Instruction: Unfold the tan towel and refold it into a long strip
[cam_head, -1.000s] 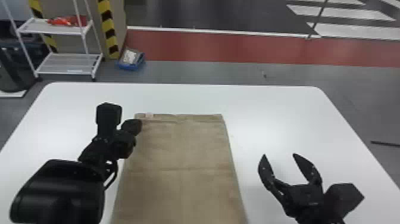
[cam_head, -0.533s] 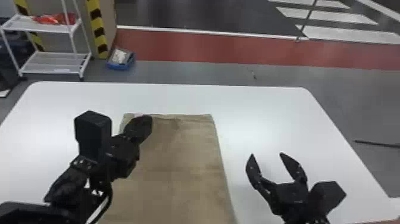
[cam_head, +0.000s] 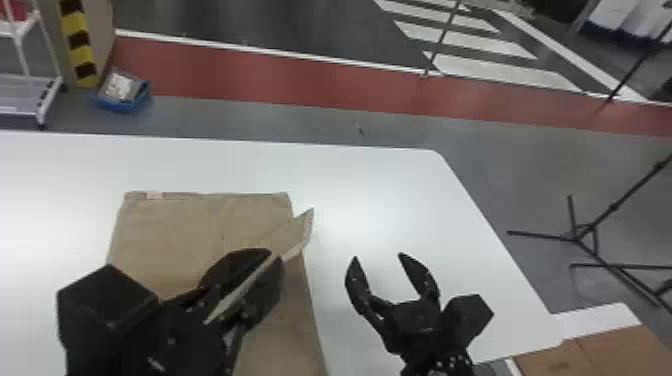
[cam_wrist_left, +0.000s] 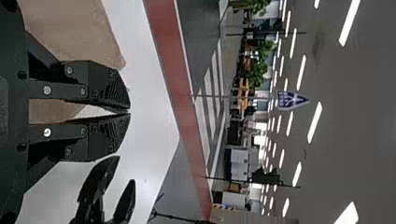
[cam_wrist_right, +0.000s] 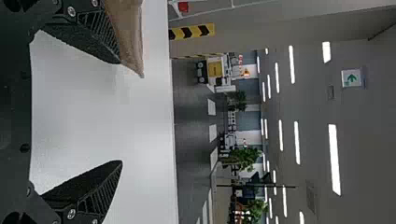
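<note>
The left gripper (cam_head: 274, 256) is over the right-hand part of the towel (cam_head: 170, 225), its fingers drawn together on what looks like a thin fold of cloth. From its tips a small flap (cam_head: 302, 225) stands up past the towel's right edge, probably because the grip has caught an upper layer and lifted it free. A hold near the edge makes sense here: it lets one layer peel away while the rest lies put.

The towel itself is flat on the table (cam_head: 375, 190), beneath the left gripper and reaching beyond it to the far edge, where a pale tag (cam_head: 154, 195) sits ahead and to the left of that hand. Lying flat and fairly square, it gives the lifted layer a steady base to open from.

The right gripper (cam_head: 378, 258) is just to the right of the left one, off the towel and above bare table, its fingers spread wide with nothing between them. That place seems useful: near enough to take the loose edge, yet out of the way of the cloth opening toward it.

The step in hand looks like the unfolding, with the long strip yet to be made. Next, the held layer likely wants carrying to the right, kept low and even; a grip this small could slip, or drag the lower layer along and crease it.
</note>
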